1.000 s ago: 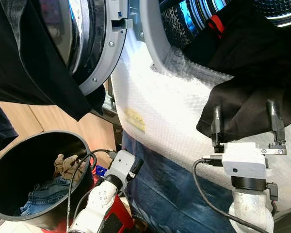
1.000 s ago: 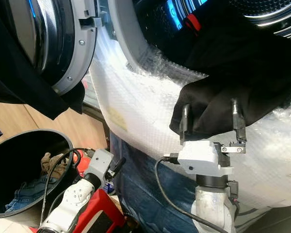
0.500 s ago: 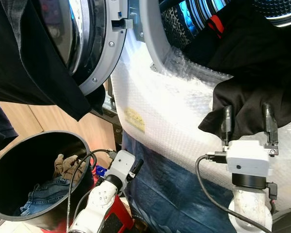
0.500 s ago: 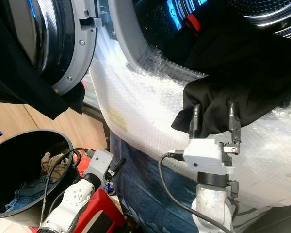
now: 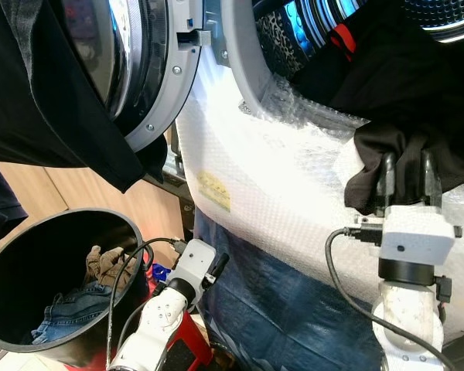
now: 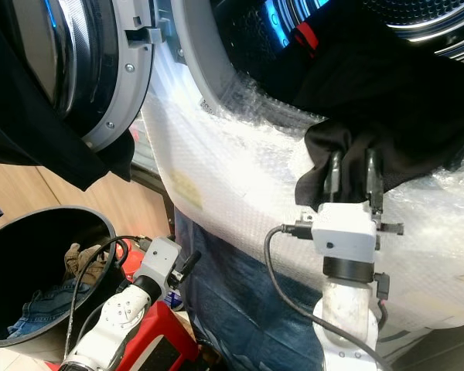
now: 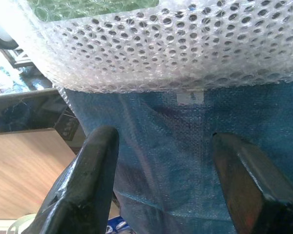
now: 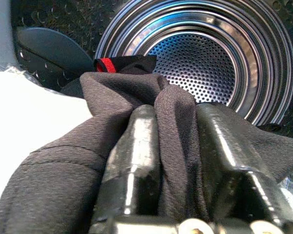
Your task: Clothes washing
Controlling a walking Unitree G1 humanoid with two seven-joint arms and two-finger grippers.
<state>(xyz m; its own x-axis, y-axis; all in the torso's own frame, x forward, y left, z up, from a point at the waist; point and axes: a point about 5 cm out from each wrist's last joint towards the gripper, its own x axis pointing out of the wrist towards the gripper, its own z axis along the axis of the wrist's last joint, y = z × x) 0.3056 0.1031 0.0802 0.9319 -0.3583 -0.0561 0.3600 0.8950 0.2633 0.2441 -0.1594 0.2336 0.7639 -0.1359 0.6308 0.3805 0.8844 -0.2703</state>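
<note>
Right gripper clamped on the black garment
The garment hangs from the washer drum; left gripper, fingers apart, idles near the black bin.

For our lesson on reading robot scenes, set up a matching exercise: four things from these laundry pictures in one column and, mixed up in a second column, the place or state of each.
Column A
1. black garment
2. jeans
3. left hand
4. washing machine door

Column B
a. swung open, dark cloth draped over it
b. lying in the black bin
c. open, low beside the bin, holding nothing
d. hanging out of the drum, pinched by the right hand

Pairs: 1-d, 2-b, 3-c, 4-a
</note>
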